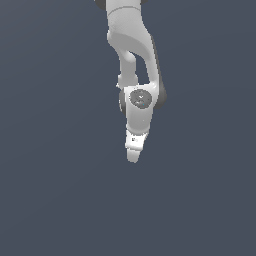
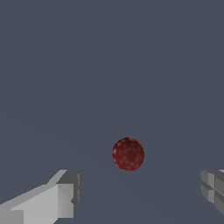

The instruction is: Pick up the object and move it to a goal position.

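With my gripper (image 2: 140, 192) spread wide and empty above the ball (image 2: 128, 154), which lay on the floor ahead of my fingers (image 2: 61, 197), I judged a skewed descent could nudge it rolling away.

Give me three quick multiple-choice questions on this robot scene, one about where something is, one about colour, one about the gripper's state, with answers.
1. In the wrist view, where is the object relative to the fingers?
A. ahead of the gap between them
B. clamped between them
C. outside them, to one side

2. What colour is the object?
A. green
B. dark red
C. yellow

3. What is the gripper doing?
A. shut on the object
B. shut, empty
C. open, holding nothing

Answers: A, it lies in line with the gap and touches neither finger; B, it is a dark red ball; C, the fingers stand wide apart.
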Robot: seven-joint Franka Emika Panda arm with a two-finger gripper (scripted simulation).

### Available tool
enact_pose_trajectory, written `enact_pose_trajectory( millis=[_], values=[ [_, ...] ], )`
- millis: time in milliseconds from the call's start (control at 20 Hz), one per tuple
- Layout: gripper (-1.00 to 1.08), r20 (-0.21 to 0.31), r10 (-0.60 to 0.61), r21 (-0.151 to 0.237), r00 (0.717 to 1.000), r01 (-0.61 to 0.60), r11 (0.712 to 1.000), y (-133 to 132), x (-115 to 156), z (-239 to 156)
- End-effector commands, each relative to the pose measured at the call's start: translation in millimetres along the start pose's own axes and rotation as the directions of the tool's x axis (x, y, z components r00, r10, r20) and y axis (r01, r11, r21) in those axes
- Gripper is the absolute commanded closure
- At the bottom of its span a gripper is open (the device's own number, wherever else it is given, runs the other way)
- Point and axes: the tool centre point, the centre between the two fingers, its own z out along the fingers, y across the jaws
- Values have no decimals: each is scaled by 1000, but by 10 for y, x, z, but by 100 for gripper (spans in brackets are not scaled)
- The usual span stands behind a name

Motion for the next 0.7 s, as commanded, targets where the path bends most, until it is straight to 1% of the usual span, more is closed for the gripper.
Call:
enact_pose_trajectory(
  millis=[0, 300, 650],
  values=[
    [-92, 0, -46, 0, 999, 46, 999, -7, 0, 27],
    [-92, -1, -107, 0, 994, 107, 994, -18, -1, 67],
    [-92, -1, -114, 0, 993, 114, 993, -20, -2, 86]
  ],
)
